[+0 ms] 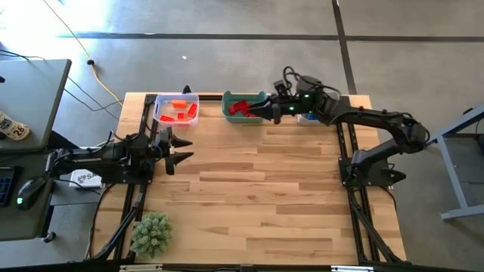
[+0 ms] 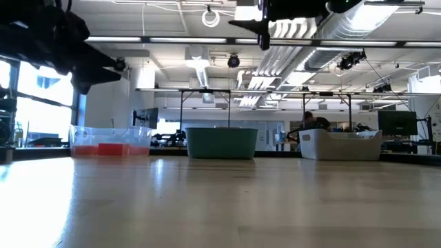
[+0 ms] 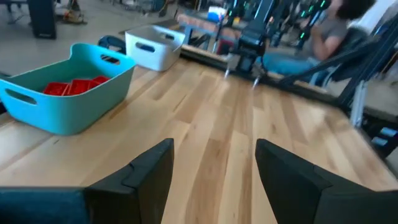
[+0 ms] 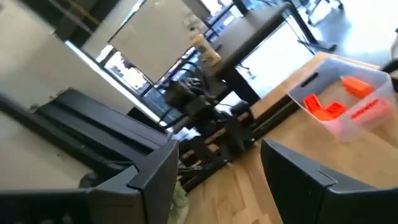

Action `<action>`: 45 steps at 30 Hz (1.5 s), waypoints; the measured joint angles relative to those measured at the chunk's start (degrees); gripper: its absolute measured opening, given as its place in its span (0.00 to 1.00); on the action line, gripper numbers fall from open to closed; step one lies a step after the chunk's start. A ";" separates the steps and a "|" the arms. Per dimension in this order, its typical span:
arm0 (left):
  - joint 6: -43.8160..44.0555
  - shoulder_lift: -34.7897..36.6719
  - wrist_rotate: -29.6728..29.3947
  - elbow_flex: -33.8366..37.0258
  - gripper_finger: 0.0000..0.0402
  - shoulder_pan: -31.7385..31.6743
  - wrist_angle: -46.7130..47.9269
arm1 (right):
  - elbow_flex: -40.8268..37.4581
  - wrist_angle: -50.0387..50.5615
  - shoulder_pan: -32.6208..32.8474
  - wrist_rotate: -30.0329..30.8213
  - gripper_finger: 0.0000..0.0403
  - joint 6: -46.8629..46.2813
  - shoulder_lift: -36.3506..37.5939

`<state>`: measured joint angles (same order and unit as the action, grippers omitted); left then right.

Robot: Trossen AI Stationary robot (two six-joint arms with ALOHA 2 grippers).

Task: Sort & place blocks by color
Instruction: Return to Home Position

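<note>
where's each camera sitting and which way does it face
high: overhead, straight down on table, left gripper and right gripper showing
low: table height, level toward transparent bin, green bin, white bin; arms above
left wrist: on that arm, past open fingers toward green bin
right wrist: on that arm, past open fingers toward transparent bin
shared: high and left wrist both show red blocks

Table (image 1: 265, 196) middle open; transparent bin (image 1: 176, 95) and green bin (image 1: 225, 106) at 12 o'clock, right arm (image 1: 363, 117) overhanging, plant (image 1: 151, 233) at 7.

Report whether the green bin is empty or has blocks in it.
Not empty: the green bin holds red blocks, visible from above.
</note>
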<state>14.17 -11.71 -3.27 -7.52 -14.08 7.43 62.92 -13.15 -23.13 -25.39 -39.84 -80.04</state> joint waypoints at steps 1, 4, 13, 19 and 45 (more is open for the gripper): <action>0.65 1.35 0.01 1.08 0.53 0.09 -0.74 | 0.00 0.28 0.04 -0.30 0.54 0.67 1.17; 2.81 4.79 1.13 4.26 0.53 0.53 -1.66 | 0.00 0.53 0.04 -1.14 0.54 4.33 6.09; 2.95 4.57 2.22 6.20 0.53 1.10 -6.21 | 0.02 21.35 2.44 7.18 0.54 23.50 28.03; 3.12 3.57 2.42 6.16 0.53 1.10 -6.02 | 0.02 37.67 8.05 18.06 0.54 29.16 38.34; 3.20 3.59 2.58 6.11 0.53 1.10 -6.11 | -62.32 -3.54 11.29 13.46 0.54 18.60 77.18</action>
<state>17.37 -8.12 -0.69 -1.41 -12.97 1.32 0.60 -16.69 -11.84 -11.93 -21.24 -2.86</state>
